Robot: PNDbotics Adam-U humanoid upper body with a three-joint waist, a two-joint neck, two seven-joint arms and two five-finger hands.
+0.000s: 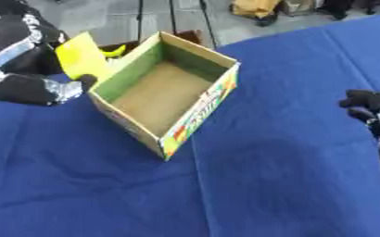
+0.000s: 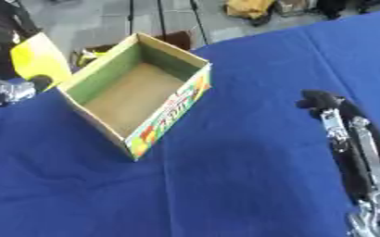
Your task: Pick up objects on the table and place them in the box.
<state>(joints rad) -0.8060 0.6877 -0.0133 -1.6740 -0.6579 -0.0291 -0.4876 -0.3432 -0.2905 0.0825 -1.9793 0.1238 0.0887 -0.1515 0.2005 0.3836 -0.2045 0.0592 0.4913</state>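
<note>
Blue table (image 1: pixel 274 185) underneath everything, bare apart from the box (image 1: pixel 167 90). Box open-topped, cardboard, green inside, printed along its near long wall, nothing visible inside; long axis running from its near corner away toward its far corner, askew to the table edge. Just left of the box, beyond its left wall: a yellow card (image 1: pixel 81 56), flat and stiff-looking, held tilted with its broad face leaning toward the box, lower edge about level with the box rim and not yet over the opening. Left hand (image 1: pixel 35 89) black, fingers curled, seemingly pinching the card's lower corner, so grasping the card as best can be judged; contact point partly hidden by the card itself. Well right of the box, apart from it: right hand (image 2: pixel 327 104), fingers bent and dark, holding nothing visible; largely open, not clenched. Something small and yellow (image 1: pixel 116 51) behind the box's far left corner, too unclear to name. Key relation: opening lies to the right of the card and slightly below it, left hand by far the nearer. Judged next: carry the card rightward across the left wall, then release above the box floor. Risk: lower edge catching on the rim.
</note>
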